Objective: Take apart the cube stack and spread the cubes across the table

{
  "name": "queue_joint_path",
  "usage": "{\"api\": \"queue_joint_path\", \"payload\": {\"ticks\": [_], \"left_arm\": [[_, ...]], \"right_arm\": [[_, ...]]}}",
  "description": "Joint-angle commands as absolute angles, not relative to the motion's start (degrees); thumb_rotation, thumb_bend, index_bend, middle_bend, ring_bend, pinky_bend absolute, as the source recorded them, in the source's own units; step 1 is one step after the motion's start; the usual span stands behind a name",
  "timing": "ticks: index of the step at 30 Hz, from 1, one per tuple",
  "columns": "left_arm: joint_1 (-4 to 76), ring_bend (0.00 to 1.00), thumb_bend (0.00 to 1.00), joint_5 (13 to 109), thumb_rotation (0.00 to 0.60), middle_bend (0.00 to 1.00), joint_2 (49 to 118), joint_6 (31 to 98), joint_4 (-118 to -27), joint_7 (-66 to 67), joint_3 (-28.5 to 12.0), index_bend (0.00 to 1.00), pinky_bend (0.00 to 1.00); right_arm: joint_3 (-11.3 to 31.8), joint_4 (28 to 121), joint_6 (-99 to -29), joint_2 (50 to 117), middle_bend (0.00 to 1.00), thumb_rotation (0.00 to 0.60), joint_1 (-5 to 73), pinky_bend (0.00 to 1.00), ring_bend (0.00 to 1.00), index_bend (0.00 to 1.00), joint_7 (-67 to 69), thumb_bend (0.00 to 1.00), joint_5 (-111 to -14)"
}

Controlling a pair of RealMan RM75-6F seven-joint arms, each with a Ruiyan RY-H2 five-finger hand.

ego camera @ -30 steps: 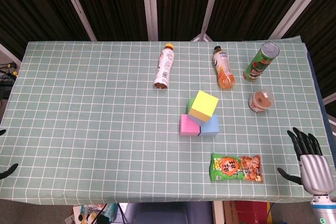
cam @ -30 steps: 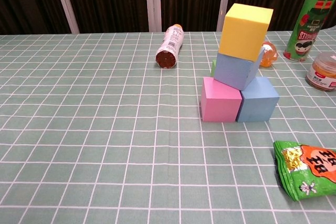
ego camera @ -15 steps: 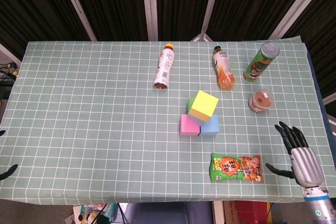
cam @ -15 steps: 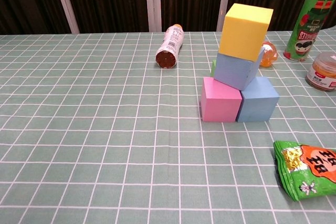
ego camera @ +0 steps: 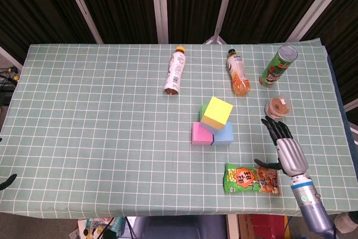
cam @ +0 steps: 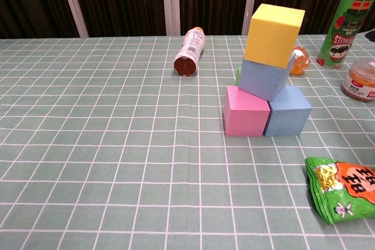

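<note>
The cube stack stands right of the table's middle. A yellow cube (ego camera: 217, 111) (cam: 275, 34) tops it, resting on a tilted blue cube (cam: 265, 79). Below stand a pink cube (ego camera: 201, 134) (cam: 245, 111) and another blue cube (ego camera: 225, 134) (cam: 289, 111), side by side. A green cube (cam: 238, 76) peeks out behind them. My right hand (ego camera: 285, 146) hovers open to the right of the stack, fingers spread, above the table near the snack bag. Only a dark tip of my left hand (ego camera: 6, 181) shows at the head view's left edge.
A white bottle (ego camera: 174, 71) and an orange bottle (ego camera: 238, 73) lie at the back. A green chips can (ego camera: 278, 66) and a small cup (ego camera: 278, 107) stand at the right. A green snack bag (ego camera: 251, 178) lies near the front edge.
My right hand has moved left and away from the front edge, from the table's right corner to beside the snack bag. The cubes have not moved.
</note>
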State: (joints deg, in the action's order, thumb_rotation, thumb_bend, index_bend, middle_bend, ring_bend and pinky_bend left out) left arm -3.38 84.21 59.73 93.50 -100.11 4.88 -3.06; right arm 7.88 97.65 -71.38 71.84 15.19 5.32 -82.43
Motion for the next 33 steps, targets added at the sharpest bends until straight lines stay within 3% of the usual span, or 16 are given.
{"api": "queue_joint_path", "payload": {"ticks": [1, 25, 33], "left_arm": [[-3.3, 0.00, 0.15, 84.2, 0.600, 0.01, 59.7, 93.3, -100.1, 5.0, -3.0, 0.18, 0.00], [-1.7, 0.00, 0.15, 80.6, 0.600, 0.01, 60.3, 90.7, -99.5, 6.1, -4.6, 0.18, 0.00], [-1.4, 0.00, 0.15, 79.4, 0.600, 0.01, 60.5, 90.2, -99.5, 6.5, -5.1, 0.18, 0.00]], "right_arm": [[9.5, 98.4, -68.6, 75.2, 0.00, 0.600, 17.5, 0.00, 0.08, 0.03, 3.3, 0.13, -78.8], [13.7, 87.7, -58.5, 89.5, 0.00, 0.600, 28.5, 0.00, 0.08, 0.04, -6.4, 0.13, -65.8], [14.3, 85.0, -57.4, 91.0, 0.16, 0.600, 30.7, 0.00, 0.12, 0.09, -8.2, 0.13, -63.9]]}}
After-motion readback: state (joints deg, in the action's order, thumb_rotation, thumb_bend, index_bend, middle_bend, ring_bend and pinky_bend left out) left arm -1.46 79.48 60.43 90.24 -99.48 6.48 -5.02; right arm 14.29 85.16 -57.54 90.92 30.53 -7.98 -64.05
